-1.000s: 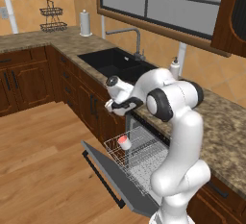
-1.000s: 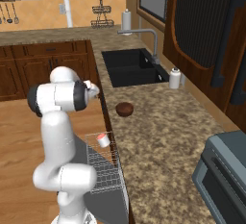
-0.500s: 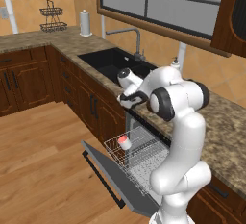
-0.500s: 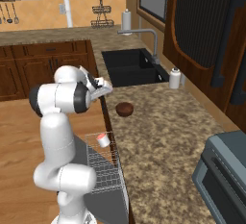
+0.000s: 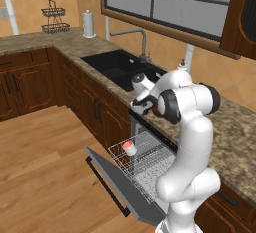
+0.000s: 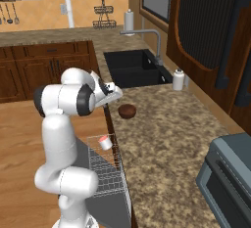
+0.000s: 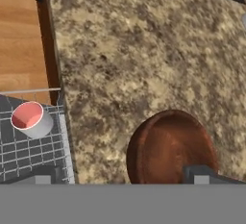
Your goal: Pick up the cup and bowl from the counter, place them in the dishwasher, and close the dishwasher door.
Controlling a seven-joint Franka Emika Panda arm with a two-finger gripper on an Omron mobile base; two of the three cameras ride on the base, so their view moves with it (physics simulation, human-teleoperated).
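Note:
The dark reddish-brown bowl sits on the granite counter near its front edge, right of the sink. In the hand view the bowl lies low and right of centre, below my open gripper, whose right fingertip overlaps its rim. Seen from the right base, the gripper hovers just left of the bowl, above the counter edge. The white cup with its pink inside lies in the white wire rack of the dishwasher. The grey dishwasher door hangs dropped open.
A black sink with a faucet lies beyond the bowl. A white soap bottle stands at the back wall. A grey microwave sits at the near right. A paper-towel roll stands far back. Wooden floor lies left of the door.
My gripper has swung from over the dishwasher rack across the counter edge toward the bowl. The cup stays in the rack; the bowl has not moved.

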